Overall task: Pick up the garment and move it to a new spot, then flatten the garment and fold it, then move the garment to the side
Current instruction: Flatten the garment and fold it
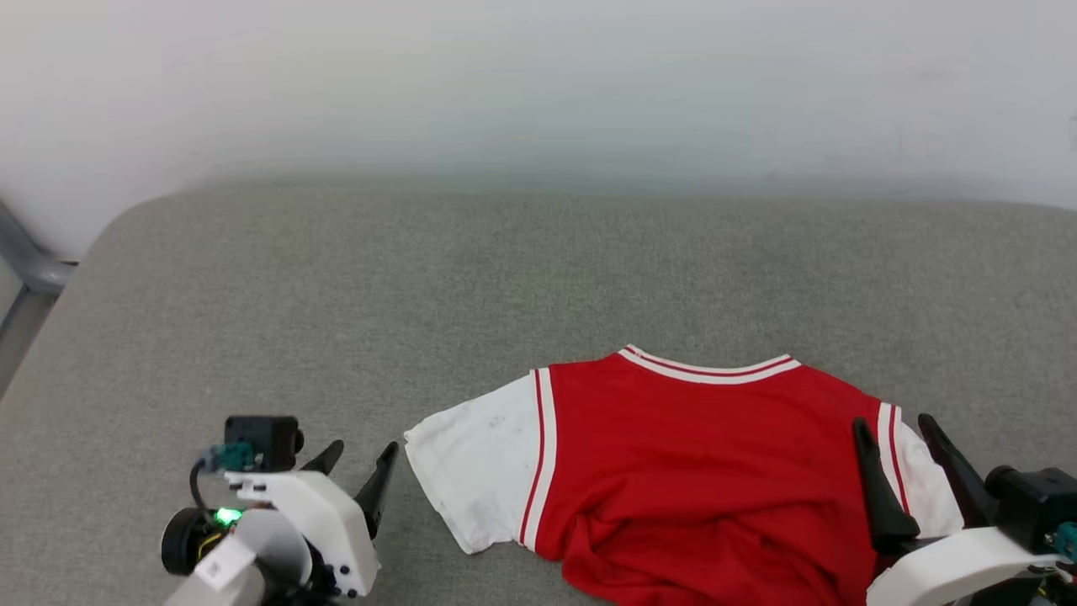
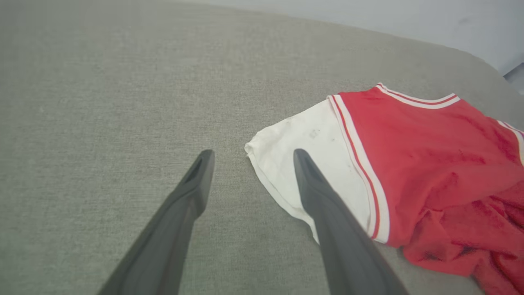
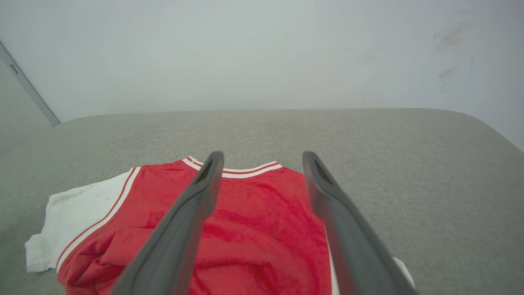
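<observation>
The garment point(image 1: 698, 471), a bright red T-shirt with white sleeves and striped trim, lies plain side up on the grey cushioned surface point(image 1: 421, 286), collar toward the wall. Its lower part is rumpled at the near edge. No graphic or logo shows. My left gripper point(image 1: 362, 459) is open just left of the white left sleeve point(image 2: 303, 151), and in the left wrist view one finger overlaps the sleeve's edge point(image 2: 323, 192). My right gripper point(image 1: 896, 438) is open over the right shoulder and sleeve, with red cloth point(image 3: 262, 221) seen between its fingers. Nothing is held.
The grey surface stretches wide to the left and back. A pale wall point(image 1: 538, 84) stands behind it. A grey metal frame piece point(image 1: 29, 261) shows at the far left edge.
</observation>
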Available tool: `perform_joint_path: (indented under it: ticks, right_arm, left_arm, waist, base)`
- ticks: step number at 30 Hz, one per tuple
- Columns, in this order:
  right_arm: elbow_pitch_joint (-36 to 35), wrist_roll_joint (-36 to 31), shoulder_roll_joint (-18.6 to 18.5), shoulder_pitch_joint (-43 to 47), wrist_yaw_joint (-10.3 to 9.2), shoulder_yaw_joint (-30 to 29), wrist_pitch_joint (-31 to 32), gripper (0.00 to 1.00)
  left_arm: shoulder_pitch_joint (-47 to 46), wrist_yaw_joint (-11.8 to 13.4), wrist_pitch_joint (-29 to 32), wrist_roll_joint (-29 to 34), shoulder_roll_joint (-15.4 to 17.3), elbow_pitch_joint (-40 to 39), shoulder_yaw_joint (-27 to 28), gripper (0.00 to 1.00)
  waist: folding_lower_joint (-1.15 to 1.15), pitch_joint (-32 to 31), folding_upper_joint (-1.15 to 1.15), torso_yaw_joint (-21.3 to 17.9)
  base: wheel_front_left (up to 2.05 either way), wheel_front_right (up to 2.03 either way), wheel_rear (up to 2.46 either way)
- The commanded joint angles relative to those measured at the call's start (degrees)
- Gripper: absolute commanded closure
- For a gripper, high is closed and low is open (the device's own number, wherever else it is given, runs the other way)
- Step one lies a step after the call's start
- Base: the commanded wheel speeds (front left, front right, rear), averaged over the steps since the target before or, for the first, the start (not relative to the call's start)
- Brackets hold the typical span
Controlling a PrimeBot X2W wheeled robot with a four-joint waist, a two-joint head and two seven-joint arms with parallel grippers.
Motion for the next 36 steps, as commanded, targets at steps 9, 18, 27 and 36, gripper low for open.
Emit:
perform_joint_path:
  ticks: [9, 18, 27, 36]
  right_arm:
    - [-1.85, 0.58, 0.1, -2.65, -0.04, 0.97, 1.46, 0.0]
    - [-0.1, 1.95, 0.09, -4.39, -0.04, 1.31, 0.33, 0.0]
    - [2.83, 4.49, 0.09, -5.02, -0.04, 0.29, 0.52, 0.0]
    - [7.11, 6.6, 0.05, -5.91, -0.04, -8.04, 8.74, 0.0]
  left_arm:
    - [-9.83, -5.42, 18.01, -6.1, 1.35, 6.64, -2.9, 0.0]
    - [-14.7, -9.51, 26.1, -6.27, 0.24, 13.89, -7.2, 0.0]
    - [-15.61, -11.05, 24.34, -3.78, -1.86, 17.62, -10.08, 1.0]
    - [-13.49, -4.39, 10.73, -0.83, 1.92, 12.25, -4.07, 1.0]
  waist:
    - [0.0, 6.3, 0.0, -2.7]
    - [0.0, 9.91, 0.0, -4.95]
    - [0.0, 9.93, 0.0, -5.71]
    - [0.0, 6.82, 0.0, -3.64]
  base:
    - [0.0, 0.0, 0.0]
    - [0.0, 0.0, 0.0]
    - [0.0, 0.0, 0.0]
    - [0.0, 0.0, 0.0]
